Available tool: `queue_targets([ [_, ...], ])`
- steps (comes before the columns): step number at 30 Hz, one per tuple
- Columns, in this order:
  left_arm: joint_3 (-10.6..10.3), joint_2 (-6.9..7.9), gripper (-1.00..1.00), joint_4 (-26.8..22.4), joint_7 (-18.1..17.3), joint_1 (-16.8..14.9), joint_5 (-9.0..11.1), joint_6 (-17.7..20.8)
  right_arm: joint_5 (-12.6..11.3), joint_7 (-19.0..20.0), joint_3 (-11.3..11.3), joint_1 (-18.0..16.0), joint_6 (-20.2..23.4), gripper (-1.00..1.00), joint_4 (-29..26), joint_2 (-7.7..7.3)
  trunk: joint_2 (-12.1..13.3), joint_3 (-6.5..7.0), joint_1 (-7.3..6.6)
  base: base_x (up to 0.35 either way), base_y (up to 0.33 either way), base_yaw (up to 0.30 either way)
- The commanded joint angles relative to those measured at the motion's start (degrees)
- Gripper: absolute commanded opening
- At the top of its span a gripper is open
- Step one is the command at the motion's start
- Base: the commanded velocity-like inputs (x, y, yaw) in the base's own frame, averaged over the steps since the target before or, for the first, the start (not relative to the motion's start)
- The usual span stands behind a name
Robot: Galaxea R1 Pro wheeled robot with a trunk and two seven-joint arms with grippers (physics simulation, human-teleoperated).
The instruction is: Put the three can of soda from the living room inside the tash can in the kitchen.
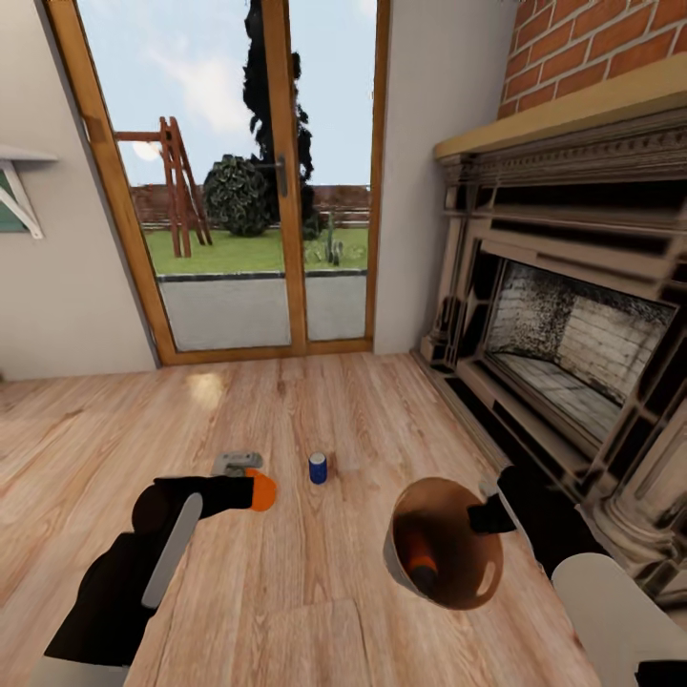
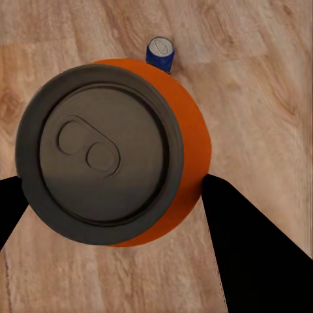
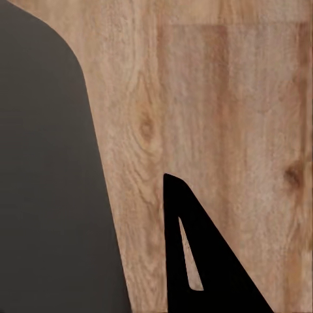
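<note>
The left gripper (image 1: 250, 489) is closed on an orange can (image 1: 261, 490), held above the wood floor (image 1: 315, 410) at about 7 o'clock in the head view; the left wrist view shows the can's grey top (image 2: 98, 153) facing the camera, with a black finger (image 2: 251, 248) pressed to each side of the orange body. The blue can (image 1: 318, 468) with its silver top stands upright on the floor just to the 3 o'clock side of the held can, apart from it, and appears in the left wrist view as well (image 2: 160, 53). At about 5 o'clock in the head view the right gripper (image 1: 489, 516) holds a round brown bin (image 1: 477, 572) by its rim, and another orange can (image 1: 417, 556) lies inside it. How far the right gripper's fingers are apart I cannot tell. The glass doors (image 1: 239, 172) stand at 12 o'clock, the fireplace (image 1: 572, 343) under red brick (image 1: 592, 48) at 3 o'clock
</note>
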Motion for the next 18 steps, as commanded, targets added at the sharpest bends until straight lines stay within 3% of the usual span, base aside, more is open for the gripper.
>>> queue_targets([
  [1,-0.1,0.00,-1.00,-0.3,-0.1,0.1,-0.1,0.0,-2.1,0.0,0.0,-0.1,0.2,-1.00,-4.9,0.16,0.4,0.19,-0.23,0.000,0.000,0.000],
  [7,-2.7,0.00,-1.00,-1.2,-3.3,0.6,0.0,0.0,-2.1,-0.2,0.8,-1.0,0.2,-1.00,-4.2,0.74,2.8,1.27,-1.55,0.000,0.000,0.000],
  [18,-4.4,-0.01,-1.00,-3.1,-4.4,0.7,0.1,0.0,-2.1,-0.3,1.3,-1.6,0.2,-1.00,-2.1,1.58,7.2,3.24,-3.96,0.000,0.000,0.000],
])
